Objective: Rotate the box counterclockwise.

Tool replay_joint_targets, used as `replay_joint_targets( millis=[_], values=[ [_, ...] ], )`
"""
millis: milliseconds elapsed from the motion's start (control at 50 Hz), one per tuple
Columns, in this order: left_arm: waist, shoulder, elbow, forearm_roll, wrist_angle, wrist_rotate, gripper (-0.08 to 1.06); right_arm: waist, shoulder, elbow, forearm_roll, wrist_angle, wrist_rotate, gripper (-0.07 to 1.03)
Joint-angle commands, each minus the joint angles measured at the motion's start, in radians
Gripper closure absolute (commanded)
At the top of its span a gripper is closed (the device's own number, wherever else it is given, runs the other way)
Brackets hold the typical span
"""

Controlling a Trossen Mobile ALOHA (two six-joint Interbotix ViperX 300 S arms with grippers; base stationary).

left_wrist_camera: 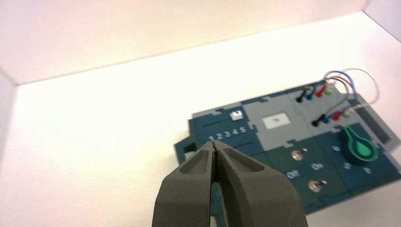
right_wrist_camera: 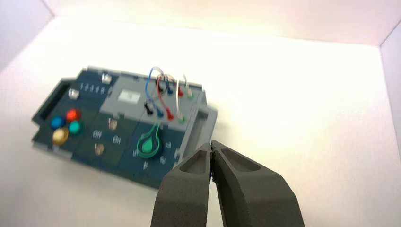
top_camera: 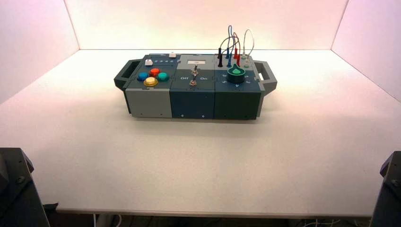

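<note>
The box [top_camera: 194, 97] is long, dark teal and grey, and stands in the middle of the white table with a handle at each end. On top are coloured round buttons [top_camera: 152, 77] at its left, a toggle switch [top_camera: 193, 74] in the middle, a green knob [top_camera: 236, 72] and looped plug wires [top_camera: 234, 47] at its right. The box also shows in the left wrist view [left_wrist_camera: 283, 146] and the right wrist view [right_wrist_camera: 123, 127]. My left gripper [left_wrist_camera: 215, 145] is shut and empty, held in the air short of the box. My right gripper [right_wrist_camera: 211, 145] is shut and empty, also short of the box.
The white table [top_camera: 198, 156] lies inside white walls on three sides. The arm bases show at the bottom left corner [top_camera: 16, 189] and bottom right corner [top_camera: 390, 189] of the high view. The table's front edge runs along the bottom.
</note>
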Motion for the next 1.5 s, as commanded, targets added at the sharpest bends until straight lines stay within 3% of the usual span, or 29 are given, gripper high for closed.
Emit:
replay_joint_targets(
  millis=[20, 180, 300, 540, 820, 1060, 1320, 1500],
  values=[
    [-0.002, 0.081, -0.100, 0.002, 0.084, 0.009, 1.01, 0.000, 0.048, -0.049, 0.006, 0.092, -0.005, 0.98],
    [0.021, 0.232, -0.184, 0.003, 0.193, 0.009, 1.01, 0.003, 0.153, -0.084, 0.006, 0.198, -0.025, 0.98],
    [0.066, 0.374, -0.258, 0.003, 0.267, 0.014, 1.01, 0.028, 0.270, -0.114, 0.006, 0.256, -0.069, 0.98],
    [0.086, 0.541, -0.379, 0.028, 0.350, 0.057, 1.01, 0.098, 0.407, -0.146, 0.006, 0.272, -0.094, 0.98],
    [0.087, 0.657, -0.477, 0.051, 0.325, 0.061, 1.01, 0.141, 0.517, -0.150, 0.005, 0.276, -0.132, 0.98],
    [0.089, 0.730, -0.546, 0.086, 0.272, 0.083, 1.01, 0.158, 0.578, -0.156, 0.005, 0.275, -0.158, 0.98],
    [0.092, 0.799, -0.591, 0.087, 0.232, 0.084, 1.01, 0.158, 0.629, -0.167, -0.011, 0.267, -0.187, 0.98],
    [0.092, 0.847, -0.612, 0.087, 0.227, 0.084, 1.01, 0.158, 0.681, -0.176, -0.017, 0.239, -0.192, 0.98]
  ],
)
